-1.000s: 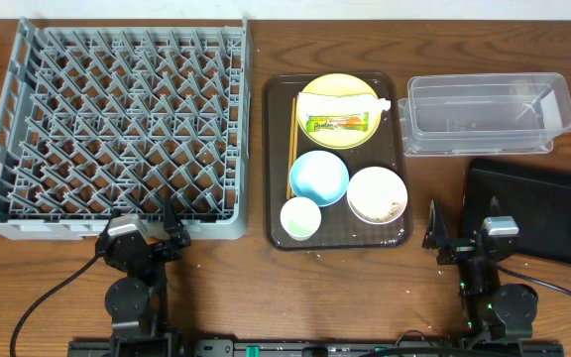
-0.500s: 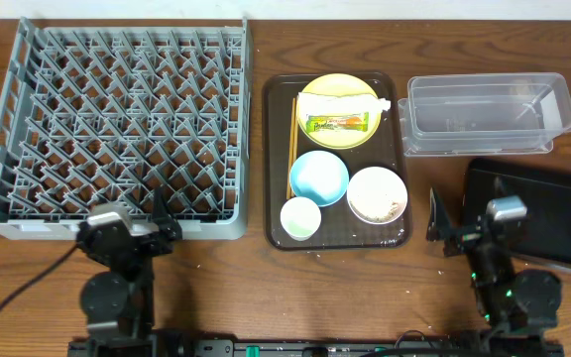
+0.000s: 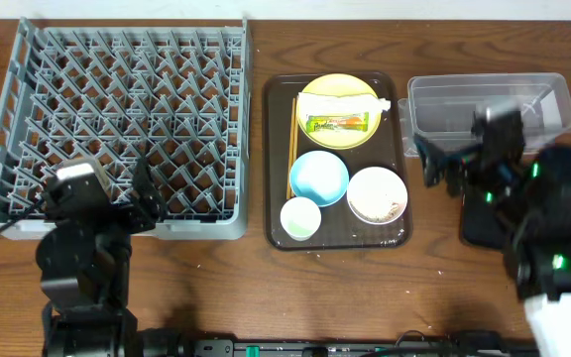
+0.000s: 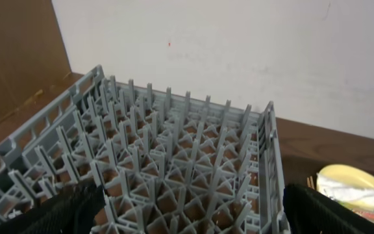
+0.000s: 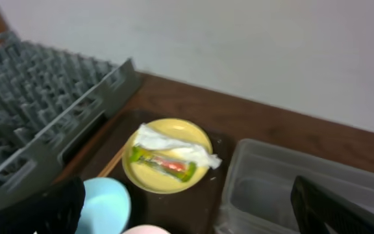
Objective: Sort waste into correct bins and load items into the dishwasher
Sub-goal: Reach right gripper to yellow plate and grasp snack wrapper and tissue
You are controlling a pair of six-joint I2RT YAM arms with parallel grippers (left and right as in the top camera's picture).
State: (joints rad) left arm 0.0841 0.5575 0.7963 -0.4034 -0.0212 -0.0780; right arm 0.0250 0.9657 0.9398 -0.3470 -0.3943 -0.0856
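The grey dish rack point(image 3: 117, 119) is at the left. On the brown serving tray point(image 3: 272, 159) are a yellow plate point(image 3: 337, 139) with a green-and-orange wrapper point(image 3: 342, 123) and white paper point(image 3: 350, 102), chopsticks point(image 3: 291, 144), a blue bowl point(image 3: 318, 178), a white bowl point(image 3: 377, 194) with food scraps, and a small cup point(image 3: 300, 218). My left gripper point(image 3: 139, 198) is open and empty over the rack's front edge point(image 4: 174, 149). My right gripper point(image 3: 436, 164) is open and empty over the left end of the clear tub point(image 3: 489, 114). The right wrist view shows the plate point(image 5: 167, 182), wrapper point(image 5: 163, 162) and tub point(image 5: 271, 188).
The black tray point(image 3: 476, 226) lies at the right, mostly hidden under my right arm. The blue bowl point(image 5: 106, 201) and the rack point(image 5: 44, 110) show in the right wrist view. A white wall stands behind the table.
Both arms have risen from the table's front edge. The left gripper moved left and back over the rack. The right gripper moved back toward the clear tub, covering the black tray.
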